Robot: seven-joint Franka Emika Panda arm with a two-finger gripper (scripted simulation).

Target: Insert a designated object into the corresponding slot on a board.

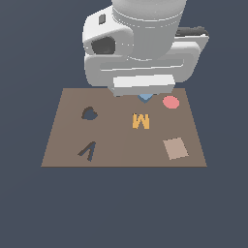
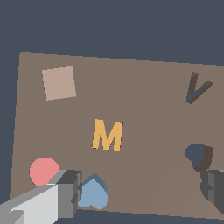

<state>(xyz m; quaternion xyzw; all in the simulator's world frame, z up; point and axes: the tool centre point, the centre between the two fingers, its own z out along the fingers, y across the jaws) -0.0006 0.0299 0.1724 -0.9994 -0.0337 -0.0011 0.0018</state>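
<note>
From my exterior view the arm fills the upper middle of the picture, its bulky white wrist and hand housing hanging low over the far edge of the board (image 1: pixel 121 145), so I cannot see the fingertips there at all. The board is a flat brown rectangle lying on a plain dark slate-blue ground that runs to every edge of both pictures, with no walls or furniture that I can make out. On the wrist camera I see the gripper (image 2: pixel 142 192) with its jaws spread wide apart and nothing clamped between them: one pale grey finger (image 2: pixel 65 192) ends in a darker pad, and the other finger (image 2: pixel 214 192) shows only as a dark block at the frame edge. The light-blue heart-shaped piece (image 2: pixel 93 193) lies flat on the board between the fingers, just beside the pale finger's pad; whether pad and piece touch I cannot tell. In the exterior view only a sliver of that blue piece (image 1: pixel 144 98) peeks out under the hand. The dark heart-like slot (image 2: pixel 199 156) sits near the other finger, just ahead of it, and is empty. The red disc (image 2: pixel 43 171) lies just outside the pale finger. The orange M (image 2: pixel 107 135) lies ahead of the open jaws, and beyond it are a pale tan square (image 2: pixel 59 83) and the dark V-shaped cutout (image 2: pixel 195 89).
</note>
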